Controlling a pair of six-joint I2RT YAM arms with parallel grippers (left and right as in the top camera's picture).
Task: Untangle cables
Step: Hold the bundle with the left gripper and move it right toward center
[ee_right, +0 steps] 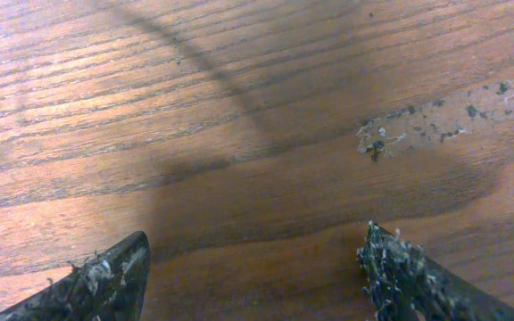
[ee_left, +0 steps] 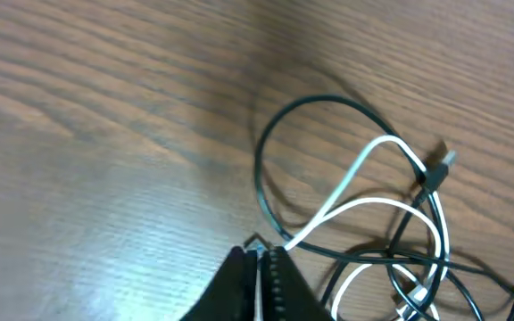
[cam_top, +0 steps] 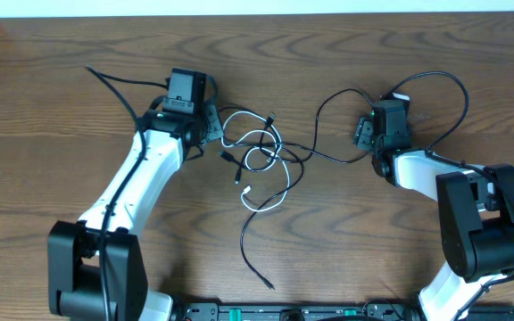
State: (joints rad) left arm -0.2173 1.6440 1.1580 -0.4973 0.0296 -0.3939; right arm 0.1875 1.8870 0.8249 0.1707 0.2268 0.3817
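The black cable (cam_top: 244, 234) and the white cable (cam_top: 269, 202) lie tangled in loops at mid-table. My left gripper (cam_top: 213, 125) sits at the tangle's left edge. In the left wrist view it (ee_left: 261, 255) is shut on the white cable (ee_left: 386, 139), a white strand showing between the pressed jaws. The black cable (ee_left: 259, 165) loops just beyond the jaws, and a small plug (ee_left: 441, 164) lies at the right. My right gripper (cam_top: 362, 132) is to the right of the tangle. Its jaws (ee_right: 255, 245) stand open over bare wood, nothing between them.
Thicker black arm wires (cam_top: 114, 85) (cam_top: 458, 94) arc behind the left arm and the right arm. The table's far edge (cam_top: 257, 14) runs along the top. A scuffed patch (ee_right: 435, 116) marks the wood ahead of the right gripper.
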